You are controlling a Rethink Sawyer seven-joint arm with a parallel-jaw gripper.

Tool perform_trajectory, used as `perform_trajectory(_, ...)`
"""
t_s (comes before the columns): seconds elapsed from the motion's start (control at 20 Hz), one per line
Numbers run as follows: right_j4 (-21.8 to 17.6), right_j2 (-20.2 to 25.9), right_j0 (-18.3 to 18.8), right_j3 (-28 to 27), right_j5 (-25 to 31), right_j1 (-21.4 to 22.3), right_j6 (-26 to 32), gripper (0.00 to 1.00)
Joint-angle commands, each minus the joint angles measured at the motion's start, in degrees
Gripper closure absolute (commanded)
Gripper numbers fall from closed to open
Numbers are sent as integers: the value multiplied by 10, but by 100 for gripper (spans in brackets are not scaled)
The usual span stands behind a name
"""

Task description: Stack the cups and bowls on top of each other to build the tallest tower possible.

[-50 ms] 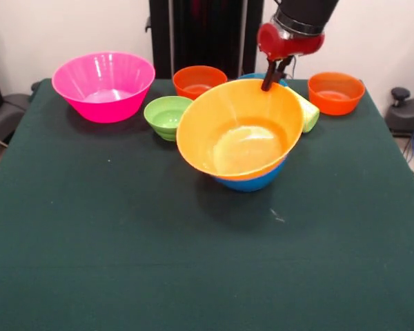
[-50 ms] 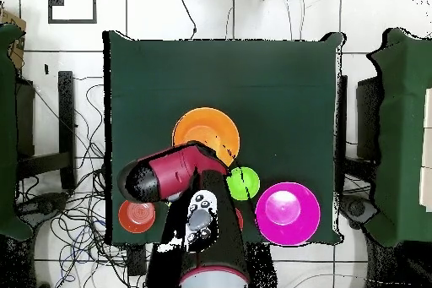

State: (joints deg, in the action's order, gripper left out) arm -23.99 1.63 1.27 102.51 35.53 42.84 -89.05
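From my console I see the gripper [image 1: 270, 77] down at the far rim of the large yellow-orange bowl [image 1: 240, 131], its dark fingers pinched on that rim, and the bowl is tipped toward the camera with its lower side resting in the blue bowl [image 1: 257, 182] beneath it, on the green table [image 1: 124, 241]. Just beside this pair I make out a lime-yellow cup [image 1: 309, 114] at one side and a small green bowl [image 1: 167, 116] at the other. Farther out stand two small orange bowls [image 1: 199, 81] [image 1: 335, 92] and the large pink bowl [image 1: 103, 85], each apart from the pile.
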Motion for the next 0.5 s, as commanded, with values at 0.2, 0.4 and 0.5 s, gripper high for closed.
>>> perform_trajectory(0.2,13,-11,-7,34,-20,-8,-108,0)
perform_trajectory(0.4,11,-20,-12,39,-31,-7,-109,0)
perform_trajectory(0.5,9,-22,-13,43,-36,-5,-108,0)
